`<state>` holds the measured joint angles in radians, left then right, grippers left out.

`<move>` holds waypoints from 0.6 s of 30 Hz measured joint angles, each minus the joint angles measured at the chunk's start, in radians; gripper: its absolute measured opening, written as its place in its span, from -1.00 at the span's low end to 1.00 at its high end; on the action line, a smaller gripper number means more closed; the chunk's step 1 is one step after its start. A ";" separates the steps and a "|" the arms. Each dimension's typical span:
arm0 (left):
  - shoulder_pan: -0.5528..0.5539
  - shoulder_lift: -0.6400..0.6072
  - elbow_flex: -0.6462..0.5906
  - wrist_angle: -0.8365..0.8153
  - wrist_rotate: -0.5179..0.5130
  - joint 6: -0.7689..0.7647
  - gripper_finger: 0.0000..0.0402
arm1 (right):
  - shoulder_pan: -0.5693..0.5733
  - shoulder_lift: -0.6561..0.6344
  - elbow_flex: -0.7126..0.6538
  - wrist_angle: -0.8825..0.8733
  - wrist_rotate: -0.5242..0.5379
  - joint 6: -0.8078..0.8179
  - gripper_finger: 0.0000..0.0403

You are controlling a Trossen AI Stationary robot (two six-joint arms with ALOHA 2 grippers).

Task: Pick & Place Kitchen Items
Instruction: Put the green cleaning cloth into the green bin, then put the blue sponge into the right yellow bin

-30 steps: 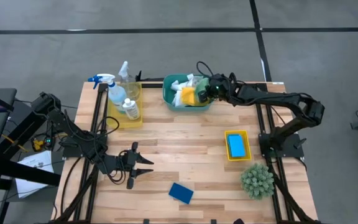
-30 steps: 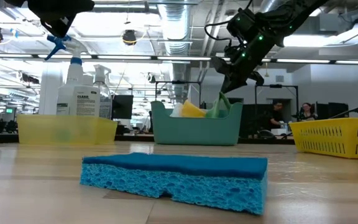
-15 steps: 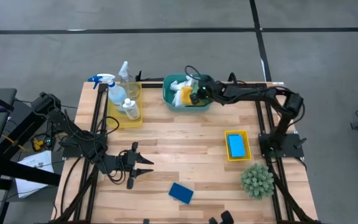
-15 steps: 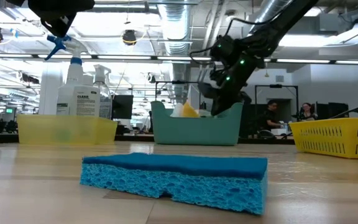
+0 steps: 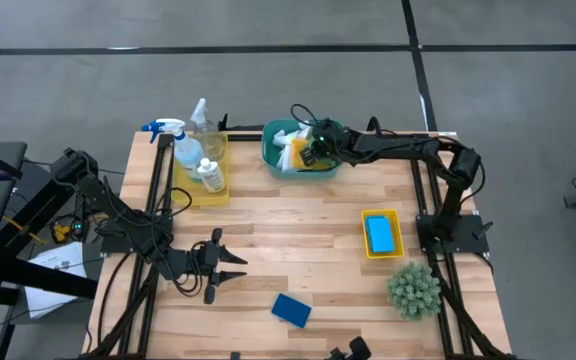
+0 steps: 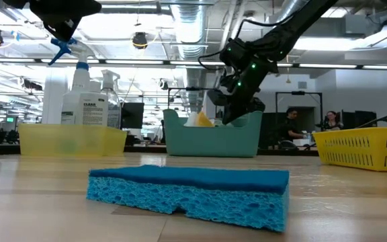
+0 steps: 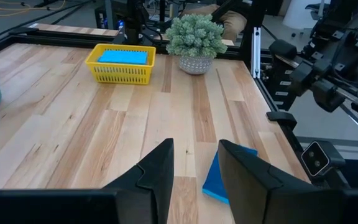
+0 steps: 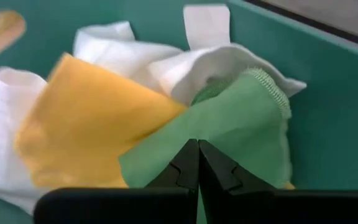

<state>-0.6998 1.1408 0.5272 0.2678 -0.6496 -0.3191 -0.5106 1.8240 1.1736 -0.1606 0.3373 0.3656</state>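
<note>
My right gripper (image 8: 198, 149) reaches into the teal basin (image 5: 271, 150) at the table's far side and is shut on the green cloth (image 8: 229, 134). The green cloth lies on the yellow cloth (image 8: 86, 130) and the white cloth (image 8: 166, 62). My left gripper (image 7: 196, 165) hovers open over the near left of the table with nothing between its fingers. Just beyond it, the dark-blue sponge (image 5: 291, 309) lies flat on the table. A light-blue sponge (image 5: 381, 233) sits in a small yellow tray (image 5: 367, 249). My right gripper pinches a raised part of the green cloth (image 8: 211, 127) between its two fingertips. The fingers slant down into the basin from the table's right. One layer or several, I cannot tell. The cloth lies slack on the yellow and white cloths, inside the basin.
At the far left a yellow tray (image 5: 217, 192) holds the blue-trigger spray bottle (image 5: 168, 140), a clear bottle (image 5: 201, 118) and a small white bottle (image 5: 209, 173). A spiky green plant (image 5: 413, 289) stands near the right front. Bare wood lies in the table's middle.
My right gripper has moved toward the table's left and down into the teal basin, staying shut. The green cloth, which hung below its fingers above the basin rim, now lies on the other cloths inside.
</note>
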 joint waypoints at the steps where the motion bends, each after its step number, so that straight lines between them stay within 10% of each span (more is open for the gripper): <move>1: 0.000 0.000 0.000 0.000 0.000 0.000 -0.39 | 0.000 0.000 0.000 -0.009 0.000 0.000 -1.00; 18: 0.000 0.000 0.000 0.002 0.000 0.000 -0.39 | 0.026 -0.037 -0.001 -0.018 0.011 -0.037 0.02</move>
<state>-0.6998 1.1412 0.5273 0.2695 -0.6495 -0.3194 -0.4848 1.7874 1.1724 -0.1786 0.3480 0.3290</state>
